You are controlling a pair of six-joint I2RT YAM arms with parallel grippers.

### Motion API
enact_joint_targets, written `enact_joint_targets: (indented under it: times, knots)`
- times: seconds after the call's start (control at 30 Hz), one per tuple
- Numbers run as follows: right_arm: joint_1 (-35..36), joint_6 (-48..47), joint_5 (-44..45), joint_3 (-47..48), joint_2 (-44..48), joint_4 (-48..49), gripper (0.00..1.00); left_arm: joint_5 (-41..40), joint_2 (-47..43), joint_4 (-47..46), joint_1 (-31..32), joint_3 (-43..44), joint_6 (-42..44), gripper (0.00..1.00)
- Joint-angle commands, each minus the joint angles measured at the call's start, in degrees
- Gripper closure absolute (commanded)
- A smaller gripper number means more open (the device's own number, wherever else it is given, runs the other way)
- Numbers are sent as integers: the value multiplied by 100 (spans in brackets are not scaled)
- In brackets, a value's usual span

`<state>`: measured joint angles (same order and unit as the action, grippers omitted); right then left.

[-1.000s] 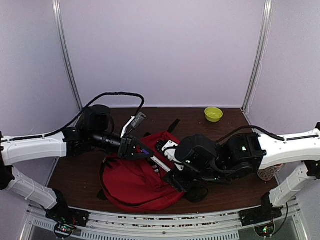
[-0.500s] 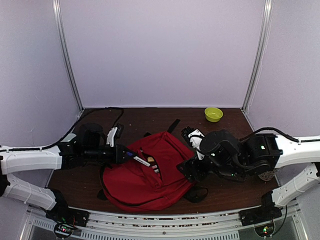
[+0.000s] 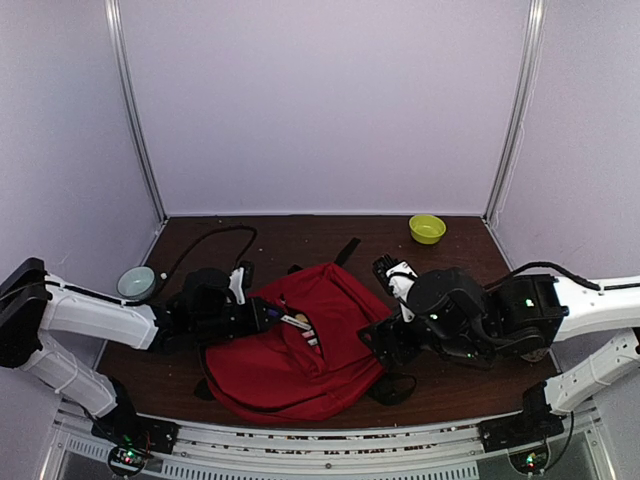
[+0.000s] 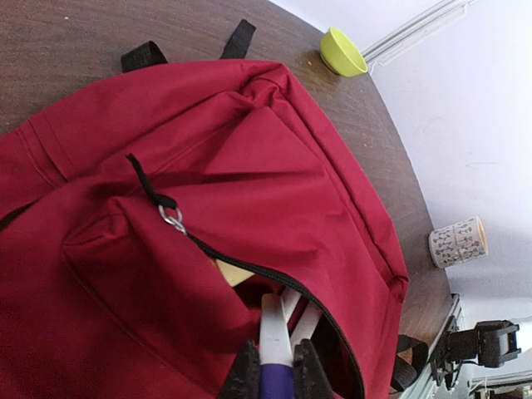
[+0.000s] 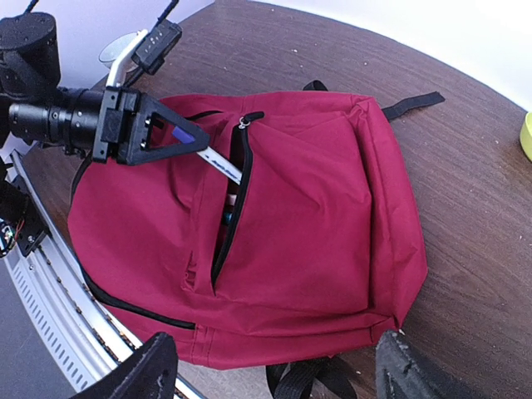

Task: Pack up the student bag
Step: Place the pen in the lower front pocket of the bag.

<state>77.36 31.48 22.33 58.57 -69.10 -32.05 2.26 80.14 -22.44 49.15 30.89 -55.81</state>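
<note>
The student bag [image 3: 290,355] is a dark-red backpack lying flat on the brown table, its front pocket zipper [image 5: 237,199] open. My left gripper [image 3: 262,317] is shut on a marker [image 4: 275,337] with a purple cap and white body. The white end sits in the pocket opening, beside other white pens [image 4: 307,320] and a yellow item [image 4: 234,273] inside. My right gripper [image 5: 274,370] is wide open and empty, hovering above the bag's right edge. The left gripper [image 5: 179,137] and marker [image 5: 220,164] also show in the right wrist view.
A green bowl [image 3: 427,228] stands at the back right. A patterned cup [image 4: 457,241] stands at the right behind my right arm. A pale bowl [image 3: 136,282] sits at the far left. Black straps [image 3: 347,250] stick out past the bag's far end.
My left arm has lowered and drawn back left, keeping the marker tip at the pocket. My right arm has moved right, off the middle of the bag to its right side.
</note>
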Motion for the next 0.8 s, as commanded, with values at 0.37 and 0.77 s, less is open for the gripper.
enact_joint_targets:
  times: [0.37, 0.77]
  knots:
    - [-36, 14, 228, -104, 157, 245, 17, -458, 1078, -961, 798, 557, -325, 57]
    - [-98, -103, 219, -195, 253, 311, 17, -910, -915, 2229, 798, 338, 1197, 42]
